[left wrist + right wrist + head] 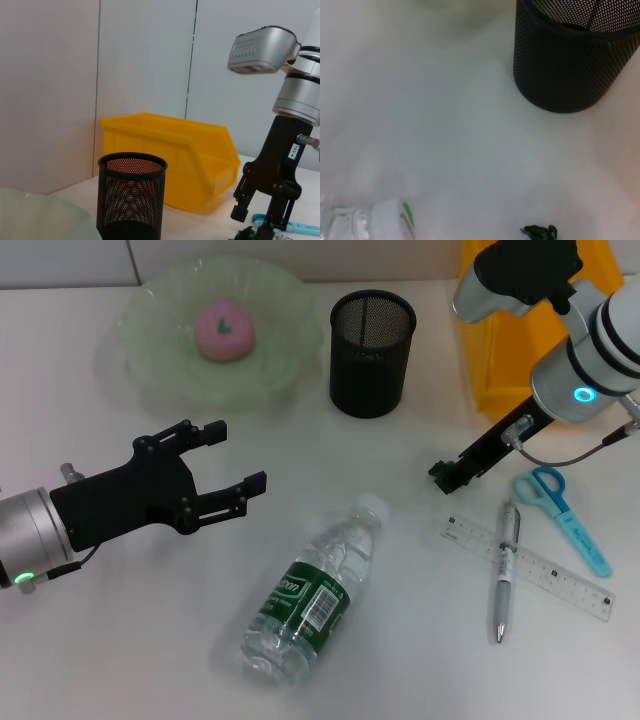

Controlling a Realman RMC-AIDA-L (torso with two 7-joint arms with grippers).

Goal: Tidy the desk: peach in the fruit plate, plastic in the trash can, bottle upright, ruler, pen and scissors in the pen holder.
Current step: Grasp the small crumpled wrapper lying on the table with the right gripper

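The pink peach [224, 328] lies in the green glass fruit plate [150, 360]. The clear bottle [310, 595] lies on its side in the middle of the desk, cap toward the far right. The ruler [560, 582], the pen [505, 575] across it, and the blue scissors [562, 515] lie at the right. The black mesh pen holder [372, 352] stands at the back, empty as far as I see. My left gripper [235, 455] is open and empty, left of the bottle. My right gripper [447, 472] is open and empty, just left of the ruler; it also shows in the left wrist view [257, 216]. Plastic shows in every view.
The yellow bin [495, 370] stands at the back right behind my right arm, also in the left wrist view [170, 155]. The pen holder [570, 55] and the bottle's cap [385, 220] show in the right wrist view. A white wall rises behind the desk.
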